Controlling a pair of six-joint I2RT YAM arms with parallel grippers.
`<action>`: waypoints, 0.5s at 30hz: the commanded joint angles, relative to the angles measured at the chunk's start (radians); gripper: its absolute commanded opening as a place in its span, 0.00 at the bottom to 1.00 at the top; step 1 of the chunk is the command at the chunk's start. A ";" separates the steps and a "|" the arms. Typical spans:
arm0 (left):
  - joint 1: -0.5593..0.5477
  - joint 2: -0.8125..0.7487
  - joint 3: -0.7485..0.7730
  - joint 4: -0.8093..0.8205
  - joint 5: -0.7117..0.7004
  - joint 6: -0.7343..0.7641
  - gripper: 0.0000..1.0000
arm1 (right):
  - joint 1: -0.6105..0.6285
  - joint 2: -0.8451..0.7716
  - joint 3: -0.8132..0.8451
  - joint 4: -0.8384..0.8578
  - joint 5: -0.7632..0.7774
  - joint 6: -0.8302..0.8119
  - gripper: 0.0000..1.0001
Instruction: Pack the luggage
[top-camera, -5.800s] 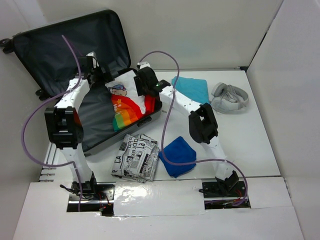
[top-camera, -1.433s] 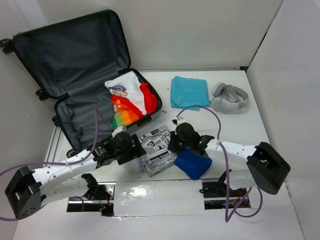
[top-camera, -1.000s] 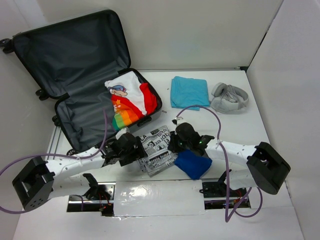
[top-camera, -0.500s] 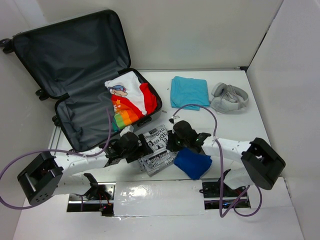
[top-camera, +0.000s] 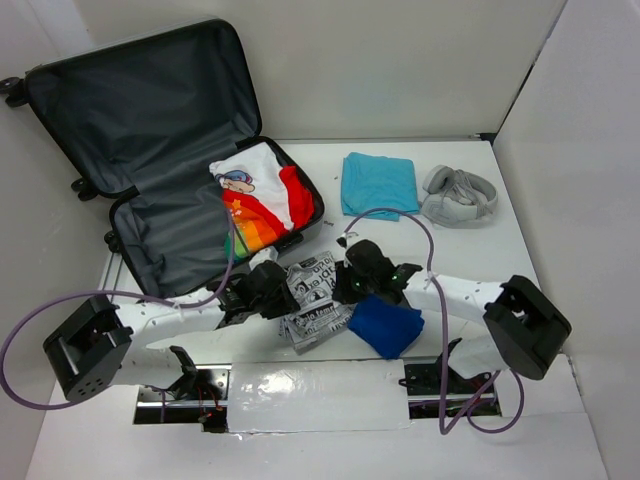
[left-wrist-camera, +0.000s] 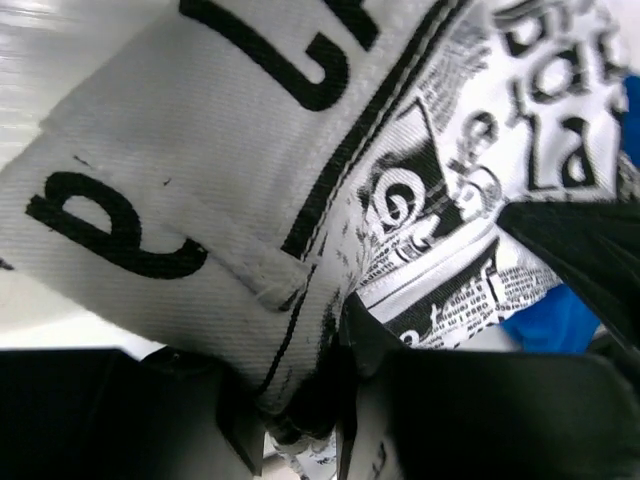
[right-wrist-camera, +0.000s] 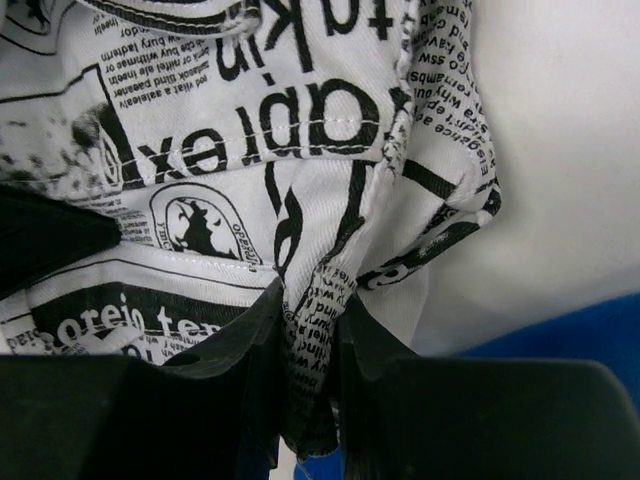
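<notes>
The left gripper (left-wrist-camera: 300, 405) is closed down to a narrow gap, with a thick folded edge of the newspaper-print garment (left-wrist-camera: 330, 180) pinched between its fingers. The right gripper (right-wrist-camera: 310, 400) is closed the same way on a seam at the opposite edge of the same garment. In the top view the cloth hangs bunched between the two grippers at the near middle of the table (top-camera: 500, 270). We cannot tell whether its lower folds are off the surface. A royal blue cloth (top-camera: 385, 325) lies just beside the right gripper, on the near side.

The luggage (top-camera: 165, 240) lies open at the far left, with its lid tilted back against the wall. A rainbow-print T-shirt (top-camera: 262, 195) is in the right part of the lower shell, and dark lining is exposed to its left.

We judge the step in hand to be the handover of the newspaper-print garment to the left gripper. The next move calls for both arms to rise together, holding their spacing so that neither pinch slips. The left arm then carries the garment back and to the left over the shell rim and releases it on the rainbow-print T-shirt. A turquoise folded cloth (top-camera: 378, 183) and grey headphones (top-camera: 458, 195) wait at the far right, not yet packed.
</notes>
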 joint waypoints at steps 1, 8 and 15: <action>-0.063 -0.065 0.066 -0.050 -0.008 0.153 0.00 | 0.011 -0.079 0.022 -0.178 0.056 -0.021 0.16; -0.086 -0.165 0.239 -0.125 -0.079 0.433 0.00 | 0.002 -0.377 0.074 -0.291 0.254 0.000 0.97; -0.096 -0.186 0.396 -0.180 -0.284 0.602 0.00 | 0.002 -0.569 0.083 -0.282 0.424 0.014 1.00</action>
